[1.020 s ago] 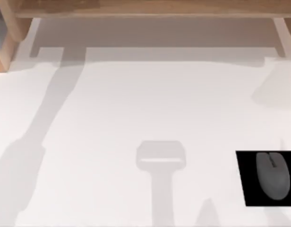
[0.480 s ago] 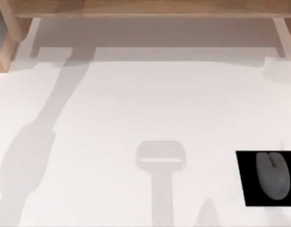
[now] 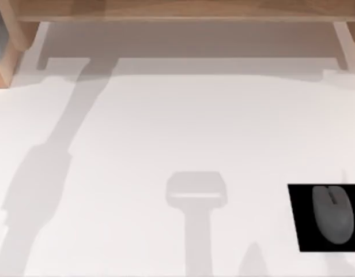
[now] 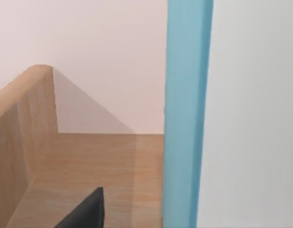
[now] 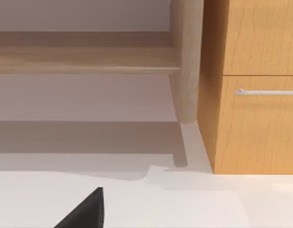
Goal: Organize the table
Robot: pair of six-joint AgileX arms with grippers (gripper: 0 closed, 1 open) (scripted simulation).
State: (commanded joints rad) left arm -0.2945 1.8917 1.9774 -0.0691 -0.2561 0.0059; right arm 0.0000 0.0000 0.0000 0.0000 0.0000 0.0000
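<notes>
Left shadow shifted on table [image 3: 166,127], mouse [image 3: 333,214] pad edge-cropped

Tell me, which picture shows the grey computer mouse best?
The top view: the grey computer mouse lies whole on the black rectangular mouse pad, at the white table's right side. The wrist views look at wooden furniture instead.

One dark fingertip [image 4: 84,211] per wrist cam, L and R [image 5: 84,211]; jaws' gap unseen.
</notes>
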